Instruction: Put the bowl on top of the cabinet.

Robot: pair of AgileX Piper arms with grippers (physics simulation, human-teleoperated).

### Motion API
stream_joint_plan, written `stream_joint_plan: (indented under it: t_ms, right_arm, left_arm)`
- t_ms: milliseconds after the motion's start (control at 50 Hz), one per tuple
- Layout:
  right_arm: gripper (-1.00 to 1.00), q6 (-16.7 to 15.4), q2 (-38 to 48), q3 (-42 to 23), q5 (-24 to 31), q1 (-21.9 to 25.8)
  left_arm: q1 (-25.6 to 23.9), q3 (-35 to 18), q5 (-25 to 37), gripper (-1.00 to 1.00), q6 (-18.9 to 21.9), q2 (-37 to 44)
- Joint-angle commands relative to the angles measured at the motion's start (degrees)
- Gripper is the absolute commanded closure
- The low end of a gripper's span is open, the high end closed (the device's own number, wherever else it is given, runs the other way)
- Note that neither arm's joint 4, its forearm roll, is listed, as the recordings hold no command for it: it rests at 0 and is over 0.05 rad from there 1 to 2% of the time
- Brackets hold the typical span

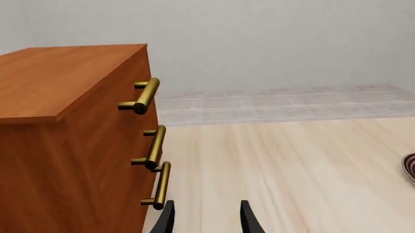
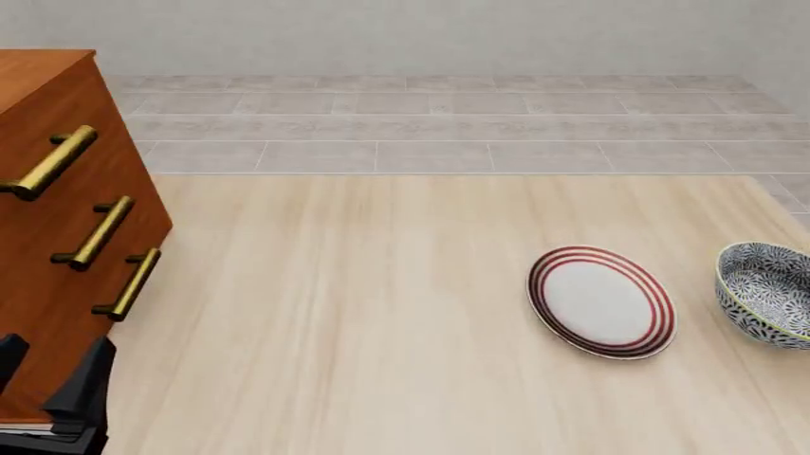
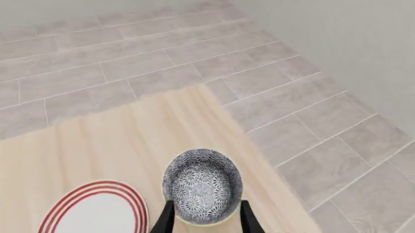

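- The right gripper (image 3: 204,221) hangs above the bowl (image 3: 202,192), its two dark fingers spread apart and holding nothing; their tips frame the bowl's near rim from above, and I can't tell whether they touch it yet. The left gripper (image 1: 206,218) is parted and empty too, sitting low beside the cabinet (image 2: 57,237), close to the lowest handle (image 1: 159,186).
- The cabinet is by far the biggest thing here, at the table's left end, drawers facing right. Its flat top looks bare.
- The table (image 2: 379,313) is pale wood; the bowl rests at its far right edge, partly cut off in the front view, with tiled floor just beyond that edge.
- The plate (image 2: 601,301), white with red rings, lies just beside the bowl on its left, not touching it.
- The bowl, blue and white, stands upright and well apart from the cabinet.
- Risks, as I judge them: a pinch on one thin rim could slip or tip the bowl, and a nudge outward could send it off the edge onto the floor. The carry runs the table's whole width, low over the plate, so a sagging hold might clip it. The left arm stands near the cabinet and could get in the way.
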Motion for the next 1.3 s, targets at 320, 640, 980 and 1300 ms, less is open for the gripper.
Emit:
stream_joint_plan:
  t_ms: [320,640,980,1300]
  right_arm:
    - [-1.00,-5.01,10.09,-2.25,-1.27,-7.67]
    - [-1.00,-3.32,17.25,-4.04,-1.83,-10.14]
    - [-1.00,-3.38,21.54,-4.70,-2.61,-10.73]
    - [-1.00,3.53,25.71,-10.92,1.61,-6.53]
  left_arm:
    - [-0.34,0.01,-0.08,-1.00,-0.27,0.24]
    - [-0.74,0.01,0.27,-1.00,0.11,0.07]
    - [-0.95,0.01,0.59,-1.00,0.10,-0.12]
    - [-0.46,0.01,0.00,-1.00,-0.24,0.20]
